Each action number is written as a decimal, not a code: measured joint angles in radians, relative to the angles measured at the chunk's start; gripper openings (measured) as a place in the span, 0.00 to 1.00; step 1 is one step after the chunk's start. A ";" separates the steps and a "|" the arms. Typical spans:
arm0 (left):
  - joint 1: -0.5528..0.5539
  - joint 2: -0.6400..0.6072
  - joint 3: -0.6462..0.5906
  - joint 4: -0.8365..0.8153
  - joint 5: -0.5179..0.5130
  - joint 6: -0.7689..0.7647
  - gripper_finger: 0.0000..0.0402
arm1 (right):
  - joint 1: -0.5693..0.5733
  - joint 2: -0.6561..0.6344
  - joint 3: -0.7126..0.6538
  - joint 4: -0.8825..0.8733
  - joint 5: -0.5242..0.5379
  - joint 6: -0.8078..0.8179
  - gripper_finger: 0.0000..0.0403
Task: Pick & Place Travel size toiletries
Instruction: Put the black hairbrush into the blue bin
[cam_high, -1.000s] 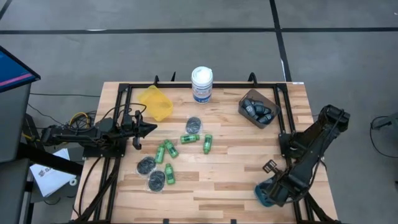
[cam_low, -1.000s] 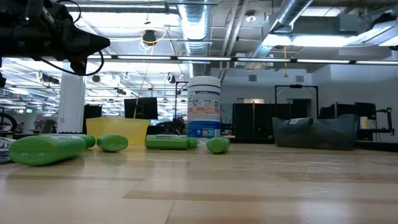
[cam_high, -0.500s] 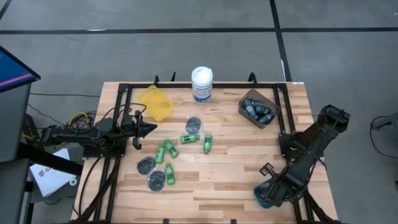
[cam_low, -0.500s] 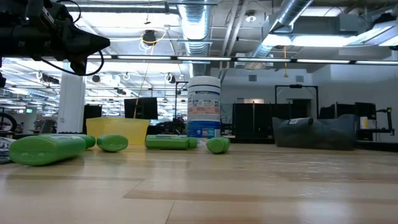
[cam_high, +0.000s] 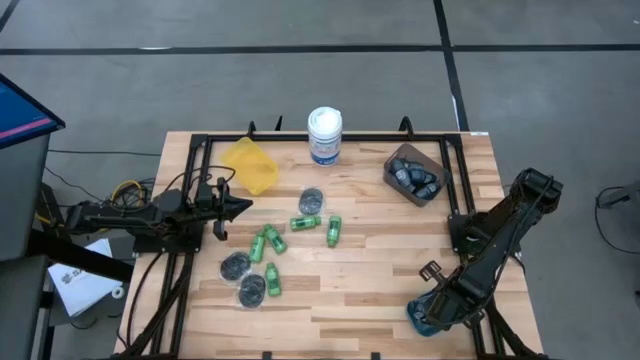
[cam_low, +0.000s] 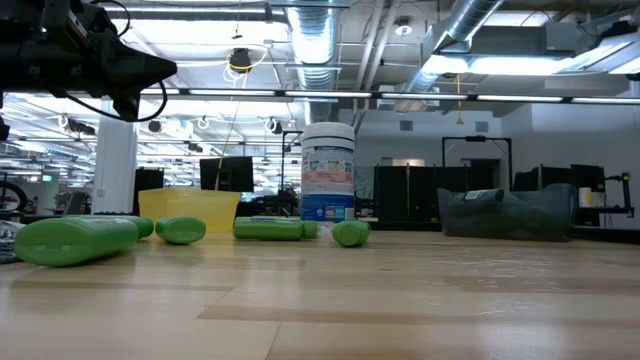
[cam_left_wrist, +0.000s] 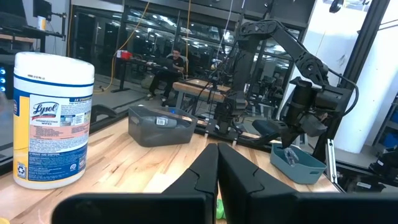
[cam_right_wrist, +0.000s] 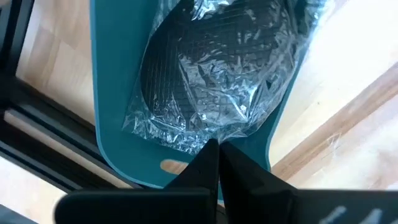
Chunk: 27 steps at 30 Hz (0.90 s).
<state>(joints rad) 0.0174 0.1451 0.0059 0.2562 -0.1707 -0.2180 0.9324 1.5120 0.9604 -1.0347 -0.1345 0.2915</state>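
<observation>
Several green mini bottles (cam_high: 272, 242) and three wrapped dark discs (cam_high: 236, 266) lie flat on the table's middle left. My left gripper (cam_high: 243, 207) is shut and empty, above the table near the yellow bin (cam_high: 251, 165). My right gripper (cam_high: 424, 313) is at the near right corner, pointing down over the teal bin (cam_right_wrist: 111, 143). It is shut at the edge of a dark disc in shiny wrap (cam_right_wrist: 217, 81), which is inside that bin. Blue-grey mini bottles fill the brown bin (cam_high: 415, 176). My right gripper has its shut fingertips (cam_right_wrist: 205, 163) at the edge of the disc's shiny wrap (cam_right_wrist: 200, 140), coming from above and pointing down. The wrap seems pinched between the two fingers. The disc is spread below them over the teal bin's floor; whether it rests there I cannot tell.
A large white tub with a blue label (cam_high: 324, 135) stands upright at the far middle. A black frame rail (cam_high: 200, 200) runs around the table's edges. Bare wood lies between the green bottles and the teal bin.
My right gripper has lowered a little over the teal bin, staying shut. My left arm has kept still.
</observation>
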 joint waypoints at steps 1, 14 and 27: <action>0.000 0.000 0.000 0.000 0.000 0.000 0.00 | -0.003 0.000 0.000 0.000 0.000 0.023 0.00; 0.000 0.000 0.000 0.000 0.000 0.000 0.00 | -0.045 0.000 0.000 -0.006 0.000 0.228 0.06; 0.000 0.000 0.000 0.000 0.000 0.000 0.00 | -0.074 -0.002 0.019 -0.007 -0.047 0.455 0.35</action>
<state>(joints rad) 0.0174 0.1452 0.0059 0.2565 -0.1707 -0.2180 0.8587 1.5101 0.9797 -1.0416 -0.1814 0.7469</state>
